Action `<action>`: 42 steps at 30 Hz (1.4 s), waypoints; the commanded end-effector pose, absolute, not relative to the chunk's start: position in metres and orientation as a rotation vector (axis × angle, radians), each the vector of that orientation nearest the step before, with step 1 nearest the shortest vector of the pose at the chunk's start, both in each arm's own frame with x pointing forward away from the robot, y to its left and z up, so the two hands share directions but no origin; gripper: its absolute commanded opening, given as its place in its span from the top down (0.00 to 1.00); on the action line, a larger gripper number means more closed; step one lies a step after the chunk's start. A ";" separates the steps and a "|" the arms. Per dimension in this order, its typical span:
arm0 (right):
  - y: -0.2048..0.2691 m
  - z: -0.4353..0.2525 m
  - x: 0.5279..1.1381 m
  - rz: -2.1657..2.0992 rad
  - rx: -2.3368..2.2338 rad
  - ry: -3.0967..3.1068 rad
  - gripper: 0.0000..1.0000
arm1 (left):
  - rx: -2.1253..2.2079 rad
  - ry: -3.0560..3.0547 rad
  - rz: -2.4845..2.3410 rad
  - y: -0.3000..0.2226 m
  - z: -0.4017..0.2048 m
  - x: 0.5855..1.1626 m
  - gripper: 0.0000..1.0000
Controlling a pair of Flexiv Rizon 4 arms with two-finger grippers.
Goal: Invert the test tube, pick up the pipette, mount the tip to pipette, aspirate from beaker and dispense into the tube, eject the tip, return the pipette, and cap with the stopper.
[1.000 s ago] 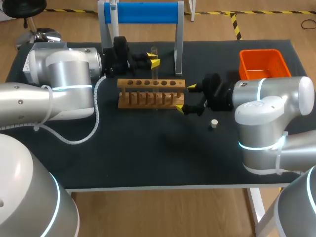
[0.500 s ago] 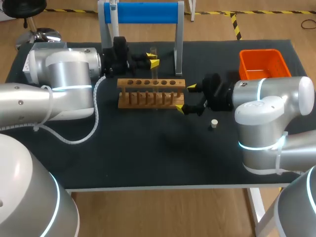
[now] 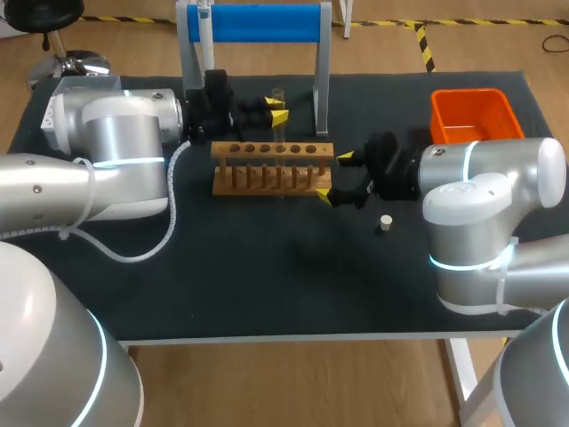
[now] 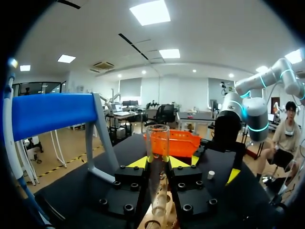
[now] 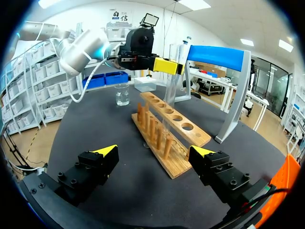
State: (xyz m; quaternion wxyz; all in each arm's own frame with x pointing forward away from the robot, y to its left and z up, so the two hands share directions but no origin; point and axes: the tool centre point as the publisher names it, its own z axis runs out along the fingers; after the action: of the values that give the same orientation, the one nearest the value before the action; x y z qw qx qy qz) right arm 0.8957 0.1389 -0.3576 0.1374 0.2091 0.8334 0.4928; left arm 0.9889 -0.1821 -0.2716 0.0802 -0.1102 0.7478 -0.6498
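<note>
barely anything shifted: left jaws, pinching clear glass test tube (image 3: pixel 278 96) upright, nudged a touch. tube's lower end at hole row of light wooden tube rack (image 3: pixel 272 167); cannot tell if inside. right jaws spread wide, just off rack's right end. small white stopper (image 3: pixel 386 222) lies on black table (image 3: pixel 267 276) near right arm (image 3: pixel 484 191).

Silver arms (image 3: pixel 116 151) (image 3: pixel 480 196), black yellow-tipped hands (image 3: pixel 277 108) (image 3: pixel 335 176)
</note>
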 end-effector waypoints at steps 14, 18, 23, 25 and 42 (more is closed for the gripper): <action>0.138 -0.357 0.896 1.424 0.604 2.415 0.00 | -0.246 2.221 -1.934 -0.185 -0.273 0.988 1.00; 0.138 -0.357 0.896 1.424 0.604 2.415 0.00 | -0.219 2.211 -1.934 -0.186 -0.272 0.986 1.00; 0.138 -0.357 0.896 1.424 0.604 2.415 0.00 | -0.214 2.216 -1.937 -0.187 -0.272 0.985 1.00; 0.138 -0.357 0.896 1.424 0.604 2.415 0.00 | -0.219 2.218 -1.939 -0.187 -0.273 0.985 1.00; 0.138 -0.357 0.896 1.424 0.604 2.415 0.00 | -0.230 2.228 -1.945 -0.185 -0.277 0.985 1.00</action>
State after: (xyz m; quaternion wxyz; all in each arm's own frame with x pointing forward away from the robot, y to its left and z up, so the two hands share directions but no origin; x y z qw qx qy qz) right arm 0.8957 0.1389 -0.3576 0.1374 0.2091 0.8334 0.4928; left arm 0.9828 -0.1855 -0.2760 0.0905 -0.0788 0.7480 -0.6527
